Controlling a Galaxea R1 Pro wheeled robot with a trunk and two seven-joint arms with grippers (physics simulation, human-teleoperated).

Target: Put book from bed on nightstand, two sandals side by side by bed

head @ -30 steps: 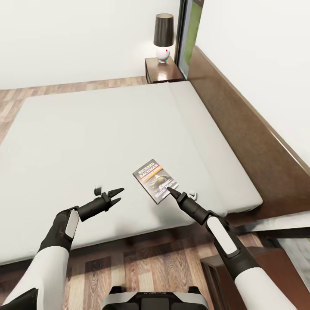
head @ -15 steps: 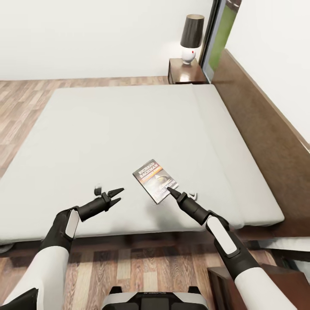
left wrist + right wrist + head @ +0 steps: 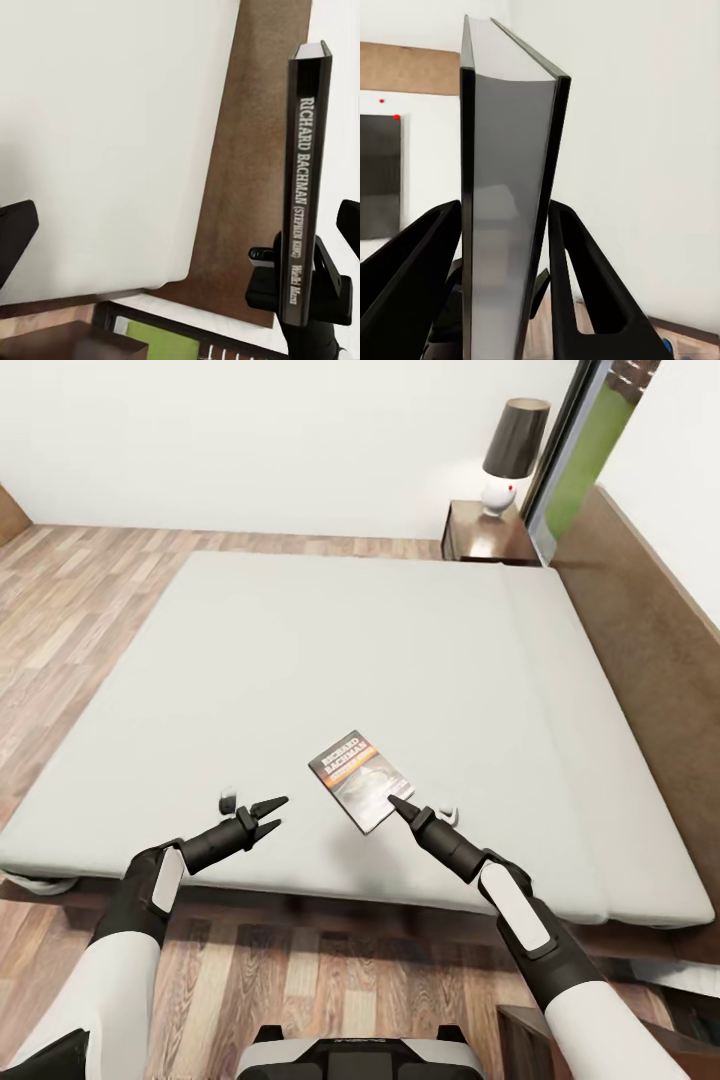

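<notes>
While the right gripper (image 3: 392,800) has its jaws clamped on the book (image 3: 361,780), one finger on each cover as the right wrist view shows, the paperback is held above the pale mattress of the bed (image 3: 330,670), near its closer edge. From the head camera the dark cover faces up and slightly toward the robot, with the white "RICHARD BACHMAN" lettering and an orange band legible. The right wrist camera looks at the book (image 3: 506,217) edge-on, its grey page block standing between the two black fingers (image 3: 585,285). In the left wrist view the book's spine (image 3: 307,180) stands upright with the author's name running along it, and the right gripper (image 3: 304,289) grips it at its lower end. The left gripper (image 3: 272,812) hovers over the mattress to the left of the book, well apart from it, with its jaws wide open and holding nothing. At the far corner of the bed, beside the dark wooden headboard (image 3: 650,660), a nightstand (image 3: 488,536) carries a lamp (image 3: 510,455) with a dark shade and a white base. Brown wood-plank floor (image 3: 70,600) runs along the bed's left side and in front of it.
</notes>
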